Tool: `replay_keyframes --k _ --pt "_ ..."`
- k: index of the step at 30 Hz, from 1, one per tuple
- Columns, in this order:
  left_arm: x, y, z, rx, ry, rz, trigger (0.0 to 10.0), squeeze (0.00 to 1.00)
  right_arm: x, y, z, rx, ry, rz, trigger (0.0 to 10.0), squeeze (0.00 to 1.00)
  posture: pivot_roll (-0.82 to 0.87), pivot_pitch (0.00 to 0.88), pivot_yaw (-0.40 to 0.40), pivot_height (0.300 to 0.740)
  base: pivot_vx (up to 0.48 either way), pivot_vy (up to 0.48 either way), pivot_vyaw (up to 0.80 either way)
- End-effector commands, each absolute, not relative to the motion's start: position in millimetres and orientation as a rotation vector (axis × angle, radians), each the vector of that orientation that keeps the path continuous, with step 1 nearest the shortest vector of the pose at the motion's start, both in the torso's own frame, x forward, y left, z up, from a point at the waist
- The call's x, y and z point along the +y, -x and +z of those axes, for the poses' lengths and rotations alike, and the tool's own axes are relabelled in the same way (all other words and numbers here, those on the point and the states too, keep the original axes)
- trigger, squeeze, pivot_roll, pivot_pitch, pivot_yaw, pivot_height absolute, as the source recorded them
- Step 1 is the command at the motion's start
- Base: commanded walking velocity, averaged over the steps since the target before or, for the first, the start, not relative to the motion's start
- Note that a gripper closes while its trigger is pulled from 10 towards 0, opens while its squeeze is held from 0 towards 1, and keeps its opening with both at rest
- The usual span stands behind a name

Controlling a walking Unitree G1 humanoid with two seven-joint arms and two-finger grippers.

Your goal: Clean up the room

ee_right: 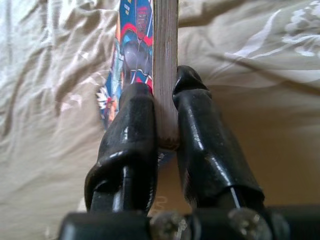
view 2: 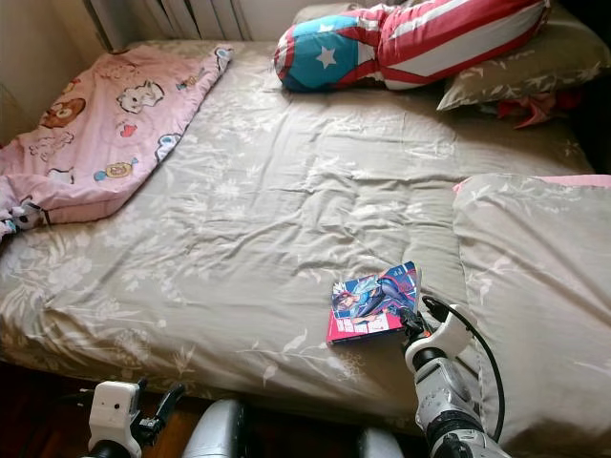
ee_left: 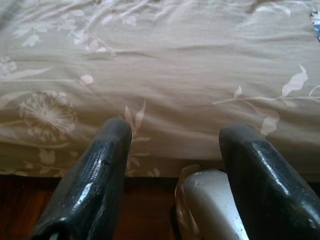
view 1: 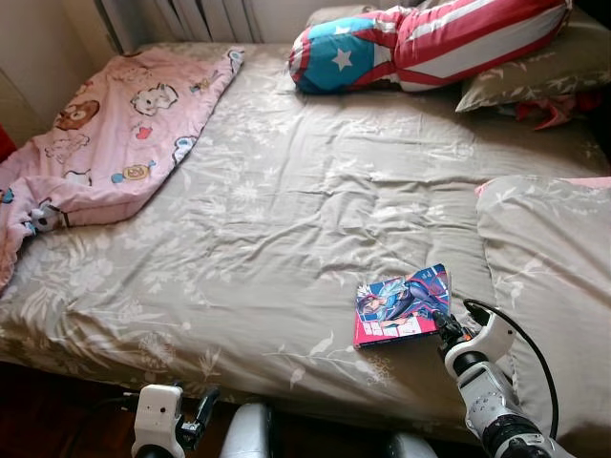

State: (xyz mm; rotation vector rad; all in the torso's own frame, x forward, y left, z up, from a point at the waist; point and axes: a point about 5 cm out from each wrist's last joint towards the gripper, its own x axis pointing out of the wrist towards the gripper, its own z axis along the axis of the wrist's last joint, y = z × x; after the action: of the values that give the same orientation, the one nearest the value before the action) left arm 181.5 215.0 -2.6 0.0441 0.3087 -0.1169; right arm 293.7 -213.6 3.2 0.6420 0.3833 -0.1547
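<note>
A comic book (view 1: 401, 304) with a blue and pink cover lies near the front edge of the bed (view 1: 286, 219), at the right. My right gripper (view 1: 442, 322) is shut on the book's near right corner. In the right wrist view the black fingers (ee_right: 130, 135) pinch the book's page edge (ee_right: 165, 70) between them. My left gripper (view 1: 202, 408) hangs low in front of the bed's front edge, open; the left wrist view shows its fingers (ee_left: 95, 185) apart over the sheet's edge and dark floor.
A pink cartoon blanket (view 1: 115, 134) lies crumpled at the bed's left. A red, white and blue star cushion (view 1: 430, 43) rests at the head. Floral pillows sit at the back right (view 1: 544, 67) and near right (view 1: 554, 277). Dark wooden floor (view 1: 48, 420) runs below the bed.
</note>
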Motion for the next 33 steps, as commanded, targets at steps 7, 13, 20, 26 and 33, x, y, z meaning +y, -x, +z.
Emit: replay_keyframes --k 7,13,20,26,33 --pt "215.4 -174.8 -4.6 0.352 -0.060 -0.128 10.0 0.00 -219.8 -277.1 -12.4 0.456 -0.602 -0.226 10.0 0.53 0.13 0.227 0.094 0.650 0.000 0.000 0.00" --pt "213.9 -177.8 -3.5 0.350 -0.058 -0.129 10.0 0.00 -232.7 -275.0 -10.9 0.442 -0.571 -0.300 10.0 0.00 0.12 0.224 0.095 0.650 0.000 0.000 0.00" --pt "210.7 -181.8 -4.7 0.354 -0.052 -0.131 10.0 0.00 -241.9 -277.7 -5.5 0.416 -0.544 -0.350 10.0 0.00 0.11 0.220 0.090 0.650 0.000 0.000 0.00" --pt "209.1 -186.4 -7.9 0.359 -0.042 -0.120 10.0 0.00 -236.9 -276.5 -6.8 0.409 -0.503 -0.326 10.0 0.00 0.10 0.202 0.080 0.650 0.000 0.000 0.00" --pt "212.8 -204.8 -17.4 0.387 0.037 -0.031 10.0 0.00 -214.2 -268.0 -13.2 0.376 -0.356 -0.173 10.0 0.00 0.05 0.136 0.059 0.660 0.000 0.000 0.00"
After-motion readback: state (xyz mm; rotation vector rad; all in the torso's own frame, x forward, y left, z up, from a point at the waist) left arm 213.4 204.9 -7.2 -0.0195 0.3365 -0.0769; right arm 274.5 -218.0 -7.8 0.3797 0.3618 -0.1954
